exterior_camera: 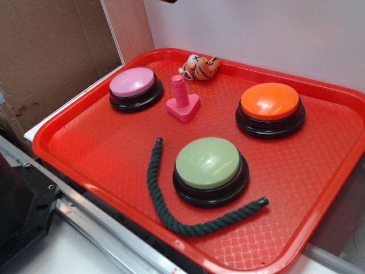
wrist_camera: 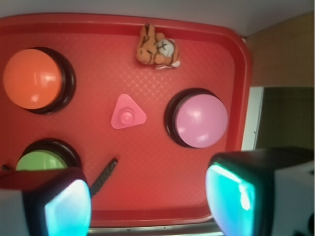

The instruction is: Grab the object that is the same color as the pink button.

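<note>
Wrist view, nearest first: the tool (wrist_camera: 147,201) hangs high above the tray (exterior_camera: 102,151), its two glowing pads (wrist_camera: 66,206) spread wide with nothing between them. Just past them, the end of a dark green rope (exterior_camera: 171,220) pokes in at about 7 o'clock from the bolt, with the green button (exterior_camera: 208,164) beside it. Mid-tray stands the target, a small hot-pink bolt (wrist_camera: 127,113), upright on its rounded triangular base, free on all sides. The pink button (wrist_camera: 201,120) sits near it at 3 o'clock in the wrist view, the orange button (wrist_camera: 33,78) well apart at 10 o'clock. Farthest, against the tray's back rim at 12 o'clock, lies a small orange striped plush toy (wrist_camera: 157,48). Judging by looks, the bolt is hard plastic, light and stiff, not fragile; the threads should give some grip. Best hold is likely across the threaded shaft, straight down from above, since the flat base lies too low to pinch. A light piece like this could tip if nudged off-centre.
</note>
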{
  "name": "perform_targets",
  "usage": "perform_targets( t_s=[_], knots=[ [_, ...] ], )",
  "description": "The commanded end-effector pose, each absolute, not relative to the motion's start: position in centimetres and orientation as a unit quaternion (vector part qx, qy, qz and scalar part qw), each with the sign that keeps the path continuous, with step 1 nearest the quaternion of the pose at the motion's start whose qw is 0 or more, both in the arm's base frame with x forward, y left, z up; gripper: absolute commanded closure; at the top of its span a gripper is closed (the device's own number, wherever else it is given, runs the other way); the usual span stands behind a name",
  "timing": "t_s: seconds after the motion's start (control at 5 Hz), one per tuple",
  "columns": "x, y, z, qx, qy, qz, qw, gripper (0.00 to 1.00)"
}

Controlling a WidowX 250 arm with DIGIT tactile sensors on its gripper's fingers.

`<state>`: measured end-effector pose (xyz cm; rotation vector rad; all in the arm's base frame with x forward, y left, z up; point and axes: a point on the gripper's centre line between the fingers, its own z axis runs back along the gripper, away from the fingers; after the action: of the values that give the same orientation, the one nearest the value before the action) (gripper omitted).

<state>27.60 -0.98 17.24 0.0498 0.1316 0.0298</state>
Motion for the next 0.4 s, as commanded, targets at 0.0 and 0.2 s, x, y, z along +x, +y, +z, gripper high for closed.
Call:
perform_targets(
  t_s=[0.0,0.2],
  knots=[
    [27.6,-0.7,18.1,0.024,0.043,0.022,0.999,0.0],
    [29.3,-3.0,17.8,0.035,0.043,-0.034,0.998,0.0]
  ],
)
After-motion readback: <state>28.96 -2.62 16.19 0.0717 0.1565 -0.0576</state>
